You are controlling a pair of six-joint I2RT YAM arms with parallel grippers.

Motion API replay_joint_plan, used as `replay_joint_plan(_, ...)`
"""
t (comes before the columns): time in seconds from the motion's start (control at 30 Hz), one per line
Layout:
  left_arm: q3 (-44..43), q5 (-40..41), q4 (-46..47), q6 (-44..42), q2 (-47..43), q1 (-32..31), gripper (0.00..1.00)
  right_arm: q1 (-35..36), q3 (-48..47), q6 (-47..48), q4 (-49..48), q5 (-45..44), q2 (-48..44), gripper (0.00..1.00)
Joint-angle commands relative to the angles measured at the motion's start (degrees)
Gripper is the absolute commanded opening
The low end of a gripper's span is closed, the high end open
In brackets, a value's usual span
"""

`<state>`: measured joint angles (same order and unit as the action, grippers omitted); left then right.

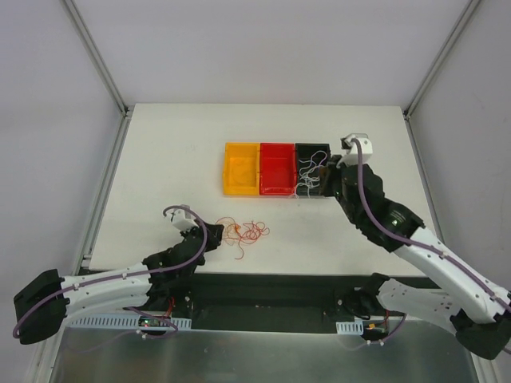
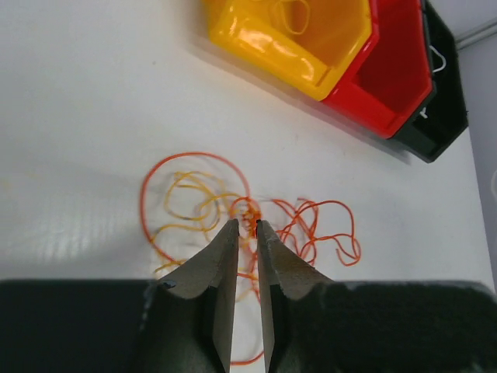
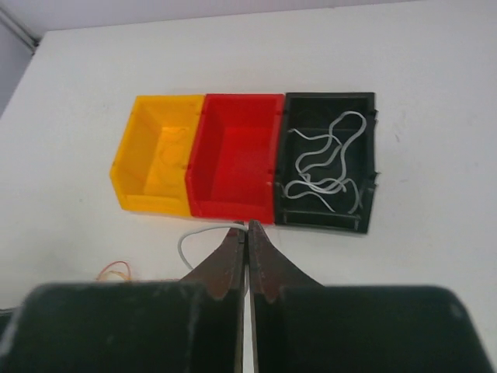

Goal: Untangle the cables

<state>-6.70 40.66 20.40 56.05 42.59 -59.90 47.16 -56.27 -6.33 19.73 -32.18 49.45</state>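
Note:
A clump of red and orange-yellow cables lies on the white table. In the left wrist view its orange-yellow loops lie to the left and its red loops to the right. My left gripper is down at the clump, its jaws narrowly apart and short of the orange knot. It also shows in the top view. My right gripper is shut on the end of a white cable, held high near the black bin. Several white cables lie in that bin.
Three bins stand in a row at mid-table: yellow, red and black. A yellow cable loop lies in the yellow bin. The enclosure's walls and frame posts rise on both sides of the table.

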Motion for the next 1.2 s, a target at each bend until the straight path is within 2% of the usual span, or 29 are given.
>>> replay_joint_plan(0.0, 5.20, 3.54, 1.31, 4.06, -3.91, 0.57, 0.15, -0.05, -7.70, 0.62, -11.28, 5.81, 8.01, 0.00)
replay_joint_plan(0.17, 5.21, 3.55, 1.83, 4.86, -2.52, 0.57, 0.17, -0.40, -14.21, 2.72, -17.34, 5.99, 17.68, 0.00)
replay_joint_plan(0.3, 3.45, 2.93, 2.53, 3.37, 0.65, 0.57, 0.17, -1.10, -20.09, 4.57, -17.70, 5.38, 24.54, 0.01)
replay_joint_plan(0.5, 3.01, 2.14, 4.20, 1.87, 2.24, 0.57, 0.21, -5.66, -24.15, 5.01, -16.13, 4.76, 28.86, 0.00)
replay_joint_plan(0.9, 3.89, 1.70, 7.37, 0.64, 2.67, 0.57, 0.32, -20.34, -20.38, 4.83, -19.20, 13.19, 34.04, 0.01)
replay_joint_plan(1.03, 3.89, 1.61, 7.63, 0.46, 2.76, 0.57, 0.33, -22.28, -14.67, 5.71, -25.43, 14.25, 37.29, 0.00)
replay_joint_plan(1.17, 4.06, 1.52, 7.63, 0.46, 2.33, 0.57, 0.34, -22.72, -11.24, 7.54, -26.40, 11.45, 40.28, 0.00)
